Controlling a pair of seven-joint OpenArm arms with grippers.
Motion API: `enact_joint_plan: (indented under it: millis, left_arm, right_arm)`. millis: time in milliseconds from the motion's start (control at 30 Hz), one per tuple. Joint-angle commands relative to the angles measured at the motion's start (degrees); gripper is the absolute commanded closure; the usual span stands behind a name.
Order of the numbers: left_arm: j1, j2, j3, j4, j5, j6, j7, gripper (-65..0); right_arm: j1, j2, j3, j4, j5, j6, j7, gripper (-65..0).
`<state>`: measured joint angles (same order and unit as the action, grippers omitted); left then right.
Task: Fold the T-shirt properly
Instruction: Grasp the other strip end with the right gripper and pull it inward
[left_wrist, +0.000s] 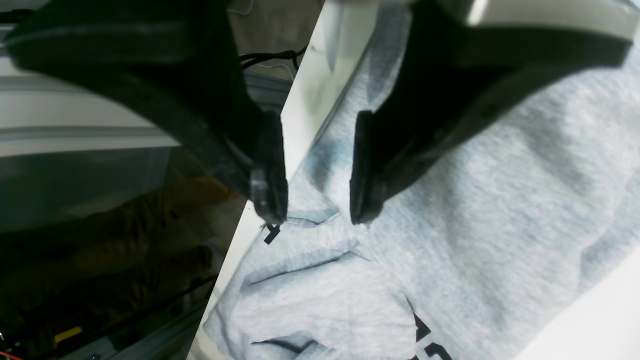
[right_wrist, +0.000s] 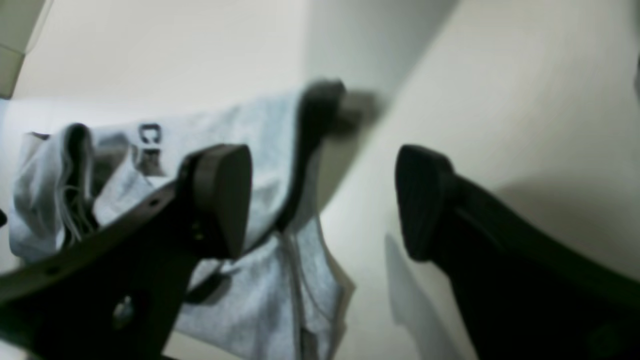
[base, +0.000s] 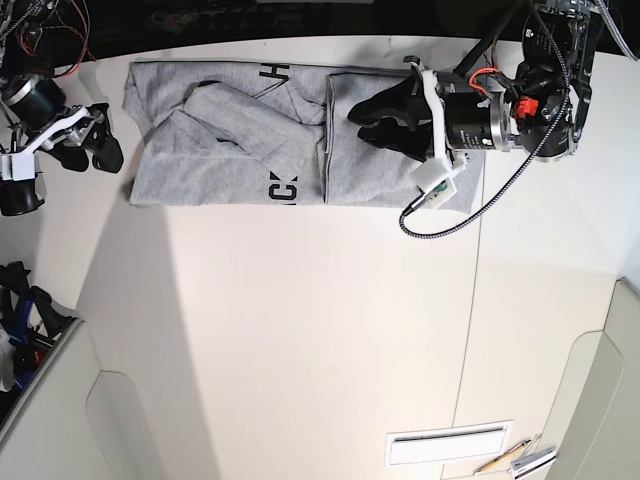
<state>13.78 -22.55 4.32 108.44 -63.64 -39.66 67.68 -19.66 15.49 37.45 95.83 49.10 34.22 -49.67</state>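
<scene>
The T-shirt (base: 290, 140) lies along the far edge of the table (base: 300, 330), partly folded: the body makes a grey band, a sleeve and loose folds are bunched on the side nearer my right arm, and scraps of black lettering show at the fold lines. That placement explains how I stand

My left gripper (left_wrist: 317, 215) hangs over the end of the shirt on its own side, jaws parted with only grey cloth showing between the tips; I see nothing pinched, so I call it open and poised well above the fabric near the table's edge. I judge it sits there because that end is already laid flat over the body and either needs smoothing or gives me the next edge to take

My right gripper (right_wrist: 322, 202) stands beside the other end of the shirt, off the cloth and over bare table, its jaws spread wide and empty. From its wrist camera the rumpled sleeve side lies just past one pad. I read this as a hand set back so the cloth can settle before I reach in

The bunched sleeve looks like the unfinished part, and I think it wants flattening before any further fold
</scene>
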Motion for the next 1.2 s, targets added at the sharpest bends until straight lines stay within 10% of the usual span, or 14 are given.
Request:
enact_joint_plan:
  millis: [0, 333, 1167]
  left_arm:
    - [-0.4, -0.3, -0.3, 1.1, -1.7, -0.3, -1.0, -22.1]
    - [-0.4, -0.3, -0.3, 1.1, -1.7, -0.3, -1.0, -22.1]
    - [-0.4, -0.3, -0.3, 1.1, -1.9, -0.3, -1.0, -22.1]
  right_arm:
    - [0.2, 1.4, 0.0, -0.8, 0.9, 0.2, 1.2, -44.5]
    - [1.1, 2.1, -1.1, -9.2, 11.0, 1.9, -3.6, -44.5]
    - [1.1, -0.9, -12.4, -9.3, 9.2, 1.6, -2.9, -44.4]
